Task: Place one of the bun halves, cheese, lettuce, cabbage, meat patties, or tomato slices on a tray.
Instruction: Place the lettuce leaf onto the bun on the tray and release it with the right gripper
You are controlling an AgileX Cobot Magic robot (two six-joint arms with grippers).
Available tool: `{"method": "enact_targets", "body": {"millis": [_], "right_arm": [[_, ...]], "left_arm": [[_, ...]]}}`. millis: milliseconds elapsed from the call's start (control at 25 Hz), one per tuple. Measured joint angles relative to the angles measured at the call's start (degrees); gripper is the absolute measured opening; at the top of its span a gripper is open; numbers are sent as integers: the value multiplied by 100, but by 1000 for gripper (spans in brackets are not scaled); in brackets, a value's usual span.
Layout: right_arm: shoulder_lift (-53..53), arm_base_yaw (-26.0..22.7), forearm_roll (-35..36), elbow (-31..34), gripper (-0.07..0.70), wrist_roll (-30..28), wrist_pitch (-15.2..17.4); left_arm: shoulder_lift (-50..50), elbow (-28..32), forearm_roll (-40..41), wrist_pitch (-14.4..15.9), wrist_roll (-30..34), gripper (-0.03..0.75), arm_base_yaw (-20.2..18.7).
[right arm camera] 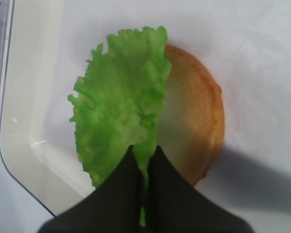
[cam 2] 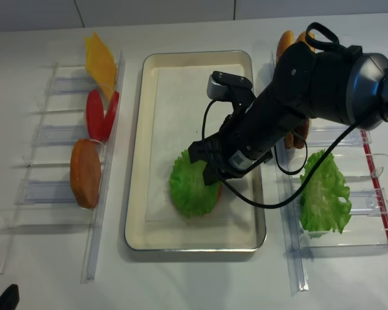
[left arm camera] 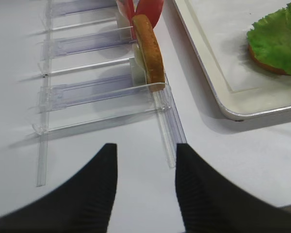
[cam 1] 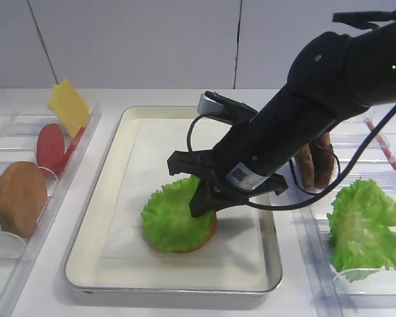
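Note:
A frilly round lettuce [cam 1: 166, 216] [right arm camera: 119, 97] [cam 2: 191, 188] lies partly over a golden bun half [right arm camera: 199, 121] on the white paper in the silver tray [cam 1: 92, 244] [cam 2: 137, 161]. My right gripper [right arm camera: 144, 148] [cam 1: 201, 203] is shut on the lettuce's near rim, and the leaf's edge shows between the black fingertips. The bun's right side stays bare. My left gripper [left arm camera: 145, 148] hangs open over the bare table beside the left rack, holding nothing.
The clear left rack holds another bun half [cam 1: 20, 198] [left arm camera: 148, 46], tomato slices [cam 1: 53, 148] and cheese [cam 1: 69, 105]. The right rack holds meat patties [cam 1: 320, 162] and a larger wavy green leaf [cam 1: 366, 228]. My right arm spans the tray's right half.

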Motion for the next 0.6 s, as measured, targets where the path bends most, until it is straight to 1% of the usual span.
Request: {"method": "enact_targets", "body": {"millis": [120, 240, 440, 600], "right_arm": [[0, 0, -36, 0, 38, 0, 0], [0, 0, -125, 0, 71, 14, 14], [0, 0, -208, 0, 205, 40, 42], [0, 0, -217, 0, 265, 40, 95]], "left_arm": [[0, 0, 0, 0, 0, 271, 0], [0, 0, 0, 0, 0, 271, 0], [0, 0, 0, 0, 0, 270, 0], [0, 0, 0, 0, 0, 270, 0]]}}
